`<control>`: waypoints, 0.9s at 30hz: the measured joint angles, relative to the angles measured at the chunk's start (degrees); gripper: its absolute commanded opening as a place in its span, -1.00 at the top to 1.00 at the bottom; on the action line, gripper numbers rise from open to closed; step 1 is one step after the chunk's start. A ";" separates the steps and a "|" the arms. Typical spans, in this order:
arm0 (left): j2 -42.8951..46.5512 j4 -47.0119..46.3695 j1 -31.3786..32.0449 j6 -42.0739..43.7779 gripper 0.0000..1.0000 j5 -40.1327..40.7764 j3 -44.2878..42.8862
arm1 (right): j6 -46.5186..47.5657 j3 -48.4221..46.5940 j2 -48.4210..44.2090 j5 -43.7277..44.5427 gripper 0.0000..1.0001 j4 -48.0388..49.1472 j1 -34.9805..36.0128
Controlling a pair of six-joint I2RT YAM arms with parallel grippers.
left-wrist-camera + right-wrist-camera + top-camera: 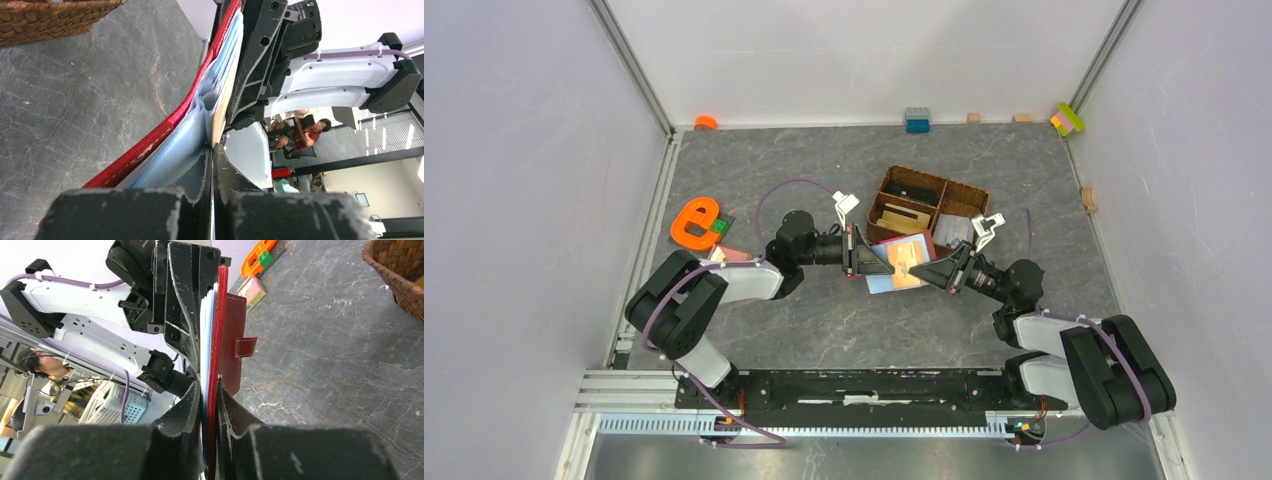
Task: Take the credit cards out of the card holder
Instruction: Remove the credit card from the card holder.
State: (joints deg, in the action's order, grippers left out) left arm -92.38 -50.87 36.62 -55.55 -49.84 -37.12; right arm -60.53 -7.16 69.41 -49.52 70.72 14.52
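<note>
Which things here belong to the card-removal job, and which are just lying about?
In the job: card holder, credit cards inside it, left gripper, right gripper.

Lying about: wicker basket, orange letter e, blue block, pink-green blocks.

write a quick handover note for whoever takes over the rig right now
Left gripper: shut, apparently on the edge of the orange-tan card.
Right gripper: shut on the card holder, at the opposite side.
The holder is open and held up between the two arms, with the cards inside it.
Done: both grips are set.
Left to do: pull this card free, then the others.
</note>
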 measured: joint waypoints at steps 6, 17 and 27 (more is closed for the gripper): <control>0.52 -0.20 0.20 0.00 0.96 0.13 0.00 | -5.64 1.44 3.08 -0.50 0.89 7.28 -1.03; 1.05 -0.44 -1.27 0.00 0.88 0.42 0.02 | -10.19 2.60 4.50 -1.03 0.84 12.50 -3.67; 1.03 -3.74 -0.46 -0.39 0.26 -0.04 0.02 | -11.43 2.60 5.75 -1.07 0.82 12.92 -3.45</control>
State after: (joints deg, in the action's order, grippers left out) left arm -91.35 -54.61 36.16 -55.94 -49.89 -37.10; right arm -71.96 -4.56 75.16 -50.59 83.64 11.07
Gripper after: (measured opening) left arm 0.350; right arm 0.134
